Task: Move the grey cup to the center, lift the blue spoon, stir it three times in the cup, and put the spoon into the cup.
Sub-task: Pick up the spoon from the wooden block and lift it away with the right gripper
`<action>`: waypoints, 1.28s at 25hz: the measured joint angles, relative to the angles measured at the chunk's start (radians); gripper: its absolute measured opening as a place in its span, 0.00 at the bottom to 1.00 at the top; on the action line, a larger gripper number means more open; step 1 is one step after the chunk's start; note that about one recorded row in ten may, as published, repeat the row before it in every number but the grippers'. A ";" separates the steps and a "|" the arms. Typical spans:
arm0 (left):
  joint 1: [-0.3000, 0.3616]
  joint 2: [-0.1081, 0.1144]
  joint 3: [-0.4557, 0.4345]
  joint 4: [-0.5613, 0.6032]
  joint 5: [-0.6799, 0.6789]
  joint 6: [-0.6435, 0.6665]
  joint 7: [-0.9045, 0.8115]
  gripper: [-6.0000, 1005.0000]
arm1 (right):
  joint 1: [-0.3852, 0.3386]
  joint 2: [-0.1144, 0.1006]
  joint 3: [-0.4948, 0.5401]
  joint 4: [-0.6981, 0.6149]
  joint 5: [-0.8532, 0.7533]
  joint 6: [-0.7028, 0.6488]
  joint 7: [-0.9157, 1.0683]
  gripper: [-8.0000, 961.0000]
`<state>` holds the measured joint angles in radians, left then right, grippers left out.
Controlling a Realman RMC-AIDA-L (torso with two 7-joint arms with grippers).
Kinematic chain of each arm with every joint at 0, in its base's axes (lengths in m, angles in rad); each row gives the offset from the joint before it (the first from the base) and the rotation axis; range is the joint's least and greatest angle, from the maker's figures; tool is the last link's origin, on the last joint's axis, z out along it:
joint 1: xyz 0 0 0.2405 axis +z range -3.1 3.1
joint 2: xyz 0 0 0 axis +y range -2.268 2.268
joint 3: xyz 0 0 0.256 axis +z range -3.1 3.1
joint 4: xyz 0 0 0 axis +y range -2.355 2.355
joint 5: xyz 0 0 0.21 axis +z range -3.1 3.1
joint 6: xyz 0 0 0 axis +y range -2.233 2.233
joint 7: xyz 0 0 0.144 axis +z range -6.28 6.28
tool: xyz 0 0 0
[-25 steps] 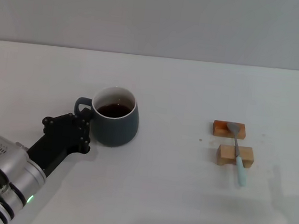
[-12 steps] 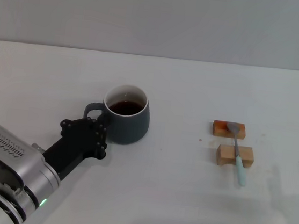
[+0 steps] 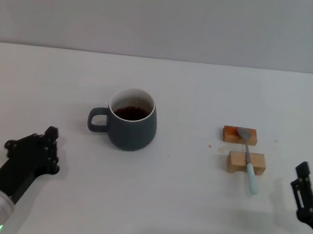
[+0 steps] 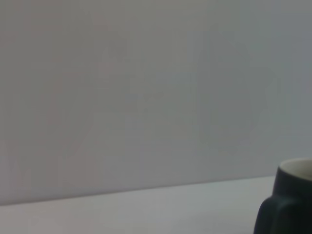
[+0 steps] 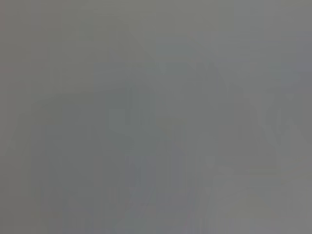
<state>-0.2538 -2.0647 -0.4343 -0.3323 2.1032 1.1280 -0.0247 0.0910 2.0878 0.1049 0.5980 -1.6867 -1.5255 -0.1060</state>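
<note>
The grey cup [image 3: 129, 119] is seen standing upright on the white table [image 3: 180, 210], a little left of the middle of the head view, with its loop handle turned toward the robot's left side and dark brown liquid visible inside its white interior. No gripper is in contact with it. The left gripper [image 3: 31, 151] is placed low at the left of the head view, well apart from the cup and on the handle's side; its black fingers are closed, with nothing held between them. In the left wrist view only an edge of the cup [image 4: 287, 204] is caught, against the plain grey wall and the pale tabletop. The blue spoon [image 3: 248, 158] is laid across two wooden blocks [image 3: 245, 162] to the right of the cup and well apart from it: its grey metal bowl is rested on the farther block, its neck is carried over the nearer block, and its pale blue handle is pointed toward the robot, past the nearer block's front edge. The right gripper [image 3: 306, 193] is found at the lower right edge of the head view, near the handle end of the spoon but not touching it; its fingers are spread. Nothing distinct is shown in the right wrist view.
</note>
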 joint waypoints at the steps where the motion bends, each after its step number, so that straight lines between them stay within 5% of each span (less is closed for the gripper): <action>1: 0.010 0.000 0.000 0.003 0.000 0.005 0.000 0.00 | 0.009 0.000 0.004 -0.010 0.000 0.037 0.000 0.73; 12: 0.092 0.000 -0.066 0.017 -0.005 0.088 -0.012 0.00 | 0.022 0.003 0.002 -0.027 0.001 0.153 -0.011 0.72; 32: 0.112 0.000 -0.091 0.021 -0.007 0.102 -0.044 0.00 | 0.086 0.004 -0.010 -0.014 0.000 0.291 -0.012 0.73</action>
<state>-0.1413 -2.0646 -0.5249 -0.3114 2.0962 1.2295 -0.0689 0.1772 2.0923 0.0950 0.5844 -1.6867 -1.2346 -0.1182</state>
